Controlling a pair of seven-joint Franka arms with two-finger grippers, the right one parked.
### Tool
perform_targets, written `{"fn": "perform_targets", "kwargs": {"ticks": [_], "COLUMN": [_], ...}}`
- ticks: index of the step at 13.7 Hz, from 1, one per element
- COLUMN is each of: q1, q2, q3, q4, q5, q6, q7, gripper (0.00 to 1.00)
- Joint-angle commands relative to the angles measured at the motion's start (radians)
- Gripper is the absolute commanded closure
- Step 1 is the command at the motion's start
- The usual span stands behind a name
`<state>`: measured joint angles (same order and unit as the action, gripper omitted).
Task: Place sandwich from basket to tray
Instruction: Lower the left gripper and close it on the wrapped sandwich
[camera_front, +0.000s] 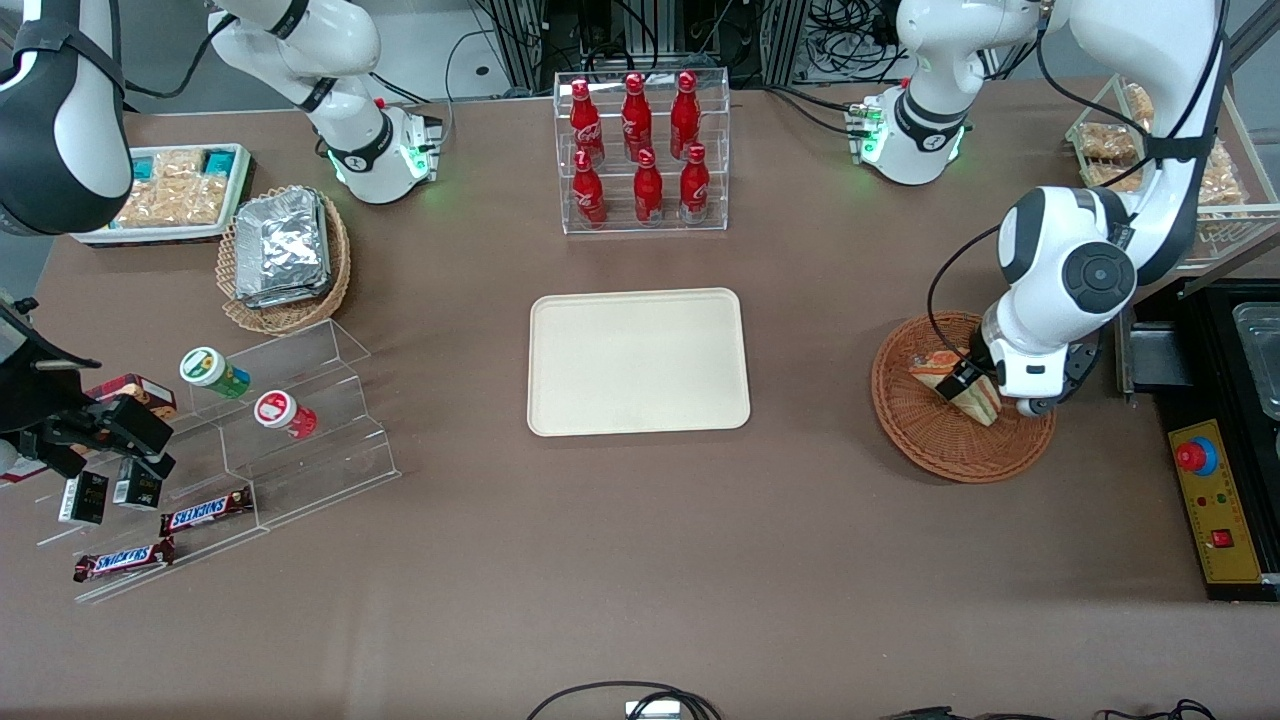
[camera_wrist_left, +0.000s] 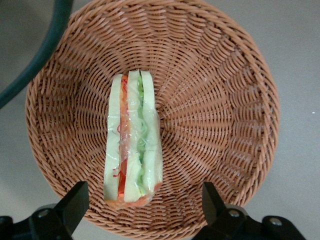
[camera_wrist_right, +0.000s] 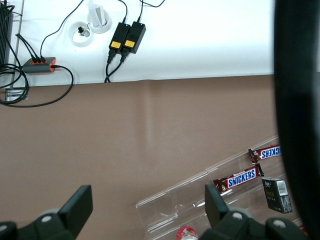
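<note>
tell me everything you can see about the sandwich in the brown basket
The sandwich is a wedge of white bread wrapped in clear film, with red, orange and green filling layers showing along its cut edge. It lies in the reddish-brown woven basket, resting on the weave. The gripper hangs open just above it, fingers either side, not touching.

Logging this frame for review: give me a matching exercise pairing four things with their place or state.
Things:
1. sandwich
2. tray
3. gripper
4. basket

Places or states:
A. bare, in front of the bottle rack
B. jaws open, astride the sandwich
C. lying in the basket
D. at the working arm's end of the table

Pairs: 1-C, 2-A, 3-B, 4-D
</note>
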<state>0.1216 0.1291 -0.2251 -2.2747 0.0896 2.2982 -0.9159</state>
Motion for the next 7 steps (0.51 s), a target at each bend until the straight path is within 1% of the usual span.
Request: {"fn": "perform_targets", "kwargs": {"ticks": [1,2,5,7], "q1": [-0.007,-0.005,0.001,0.001], "q2": [0.012,0.018,0.049,0.075], "q3": [0.007,0.009,0.009,0.010], "q4": [-0.020,-0.020,-0.020,-0.020], "q5": [0.018,0.019,0.064,0.068], "q6": [0.040,0.041,0.059,0.090], "q7": [-0.040,-0.040,-0.076,-0.107], "gripper": [0.00,0.00,0.00,0.00]}}
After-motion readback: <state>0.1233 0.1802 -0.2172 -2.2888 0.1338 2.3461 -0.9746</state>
